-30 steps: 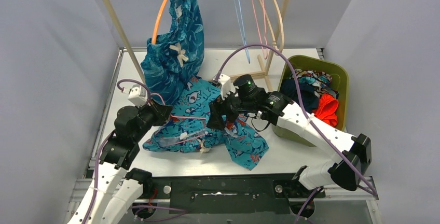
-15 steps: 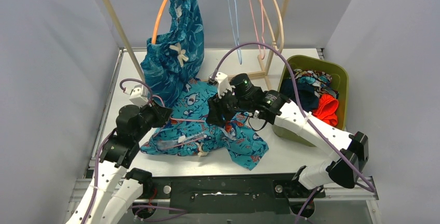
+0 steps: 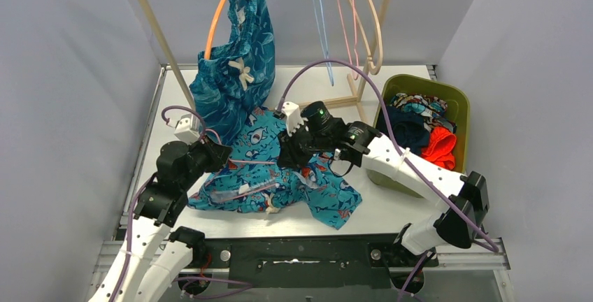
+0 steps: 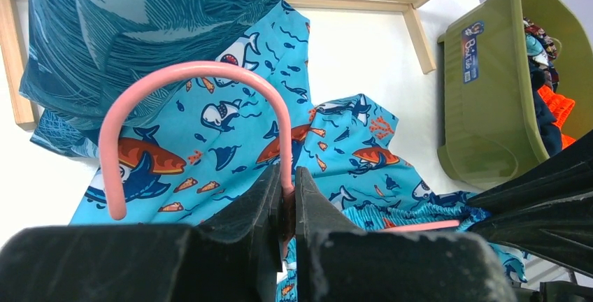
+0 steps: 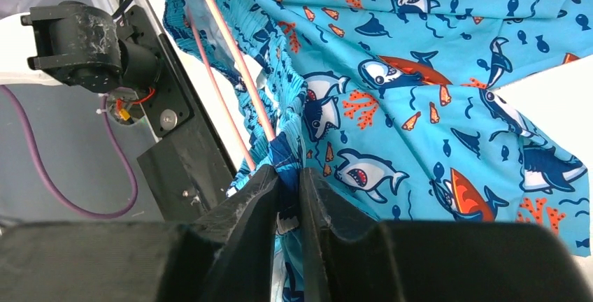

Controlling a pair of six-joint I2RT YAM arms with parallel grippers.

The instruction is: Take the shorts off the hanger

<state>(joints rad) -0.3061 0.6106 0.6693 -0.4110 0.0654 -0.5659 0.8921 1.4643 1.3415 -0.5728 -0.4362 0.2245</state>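
The shark-print shorts (image 3: pixel 329 193) lie crumpled on the bench (image 3: pixel 381 211) at the centre of the top view, threaded on a pink hanger (image 4: pixel 189 71). The left end effector (image 4: pixel 287 184) is clamped tight on the hanger's neck. The right end effector (image 5: pixel 290 176) is pinched almost closed on their waistband, just beside the hanger's bar. The step would go best with the left anchoring the hanger while the right draws the waistband along the bar toward its end, so the elastic does not snag.

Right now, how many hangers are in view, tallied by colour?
Orange hanger: 1
Blue hanger: 1
Pink hangers: 2 (one hanging, one lying down)
Tan hanger: 1
Total: 5
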